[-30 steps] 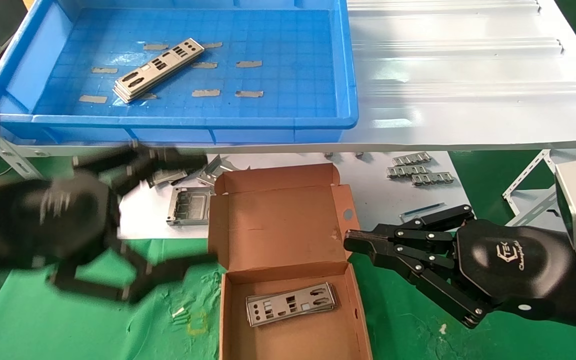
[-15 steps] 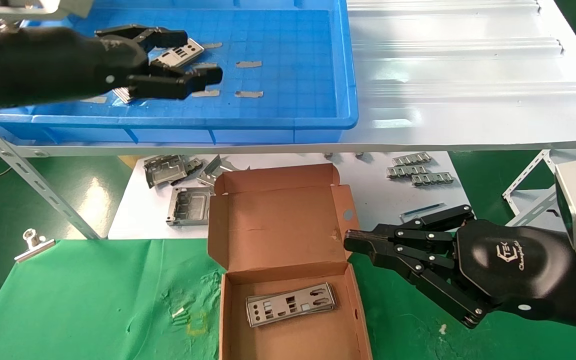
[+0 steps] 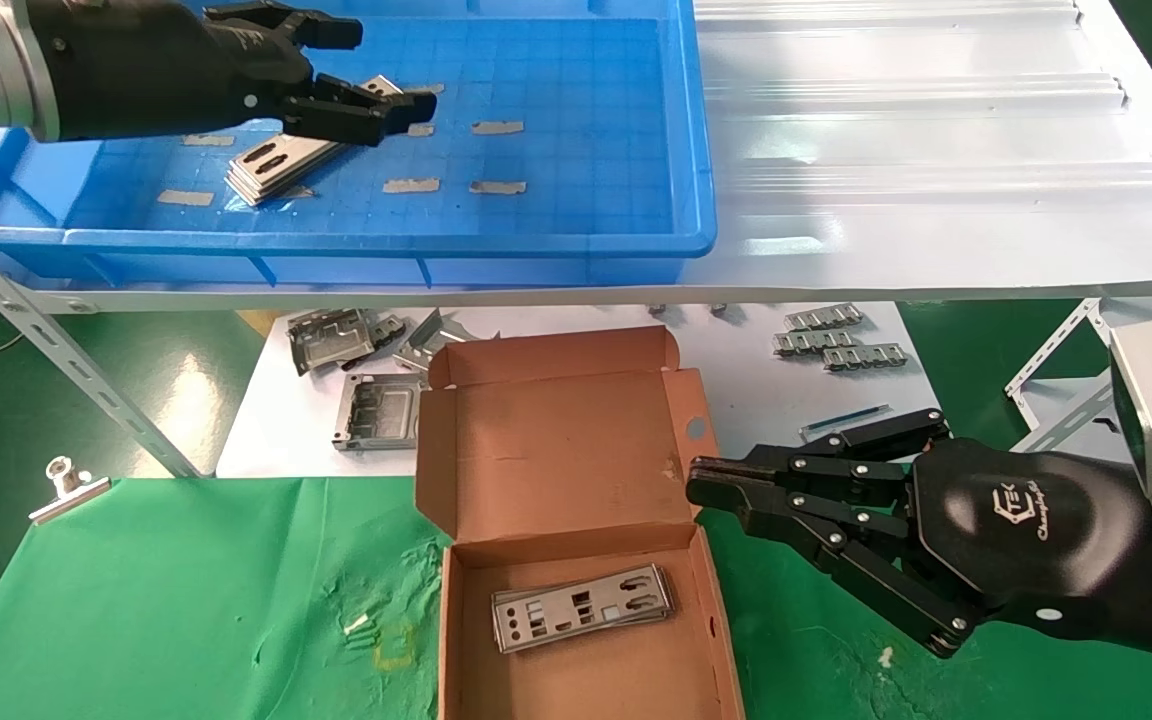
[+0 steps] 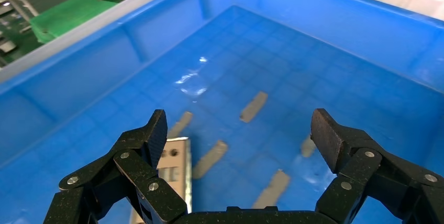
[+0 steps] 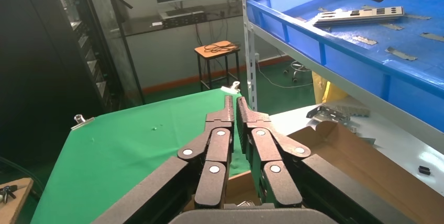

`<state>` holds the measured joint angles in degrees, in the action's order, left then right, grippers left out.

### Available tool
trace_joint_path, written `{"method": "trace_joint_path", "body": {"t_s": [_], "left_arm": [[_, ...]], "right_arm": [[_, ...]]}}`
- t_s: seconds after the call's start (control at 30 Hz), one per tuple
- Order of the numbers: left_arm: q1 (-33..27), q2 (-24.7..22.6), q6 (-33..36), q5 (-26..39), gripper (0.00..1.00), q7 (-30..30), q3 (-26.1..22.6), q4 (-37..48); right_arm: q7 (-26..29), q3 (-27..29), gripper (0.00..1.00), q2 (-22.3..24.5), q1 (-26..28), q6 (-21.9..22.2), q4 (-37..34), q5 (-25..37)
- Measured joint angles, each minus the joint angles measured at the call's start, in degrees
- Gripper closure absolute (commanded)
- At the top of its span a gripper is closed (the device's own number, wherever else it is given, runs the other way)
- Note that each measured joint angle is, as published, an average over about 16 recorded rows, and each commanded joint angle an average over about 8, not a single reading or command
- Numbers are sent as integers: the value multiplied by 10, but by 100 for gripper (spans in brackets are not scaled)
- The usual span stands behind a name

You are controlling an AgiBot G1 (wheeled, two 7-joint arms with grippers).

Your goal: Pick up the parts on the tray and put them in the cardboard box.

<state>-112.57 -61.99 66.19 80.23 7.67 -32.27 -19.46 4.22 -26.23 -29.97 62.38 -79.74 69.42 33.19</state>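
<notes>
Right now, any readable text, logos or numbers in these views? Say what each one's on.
"Champion" (my best reading, small script) beside a stylised logo, possibly "TEK": printed on the black housing of the right gripper, which is parked beside the box.
Left gripper, tray, parts: no markings visible.
Nothing legible in either wrist view.

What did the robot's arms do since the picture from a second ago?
The left gripper swung across from beside the cardboard box into the tray. It now hangs open over the stack of parts, gripping nothing. The right gripper stayed shut beside the box, and the plates in the box have not moved.
</notes>
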Motion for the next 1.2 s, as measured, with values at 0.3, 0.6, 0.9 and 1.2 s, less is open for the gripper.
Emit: {"method": "trace_joint_path", "body": {"t_s": [0.3, 0.6, 0.9, 1.2], "left_arm": [[-35, -31, -41, 23, 0, -37, -11, 100], [-47, -58, -110, 31, 0, -40, -15, 163], [-47, -71, -151, 26, 15, -37, -10, 184], [-47, -66, -138, 17, 0, -45, -4, 185]], "right_arm": [[0, 0, 0, 0, 0, 0, 0, 0], [0, 0, 0, 0, 0, 0, 0, 0], [0, 0, 0, 0, 0, 0, 0, 0], [0, 0, 0, 0, 0, 0, 0, 0]]}}
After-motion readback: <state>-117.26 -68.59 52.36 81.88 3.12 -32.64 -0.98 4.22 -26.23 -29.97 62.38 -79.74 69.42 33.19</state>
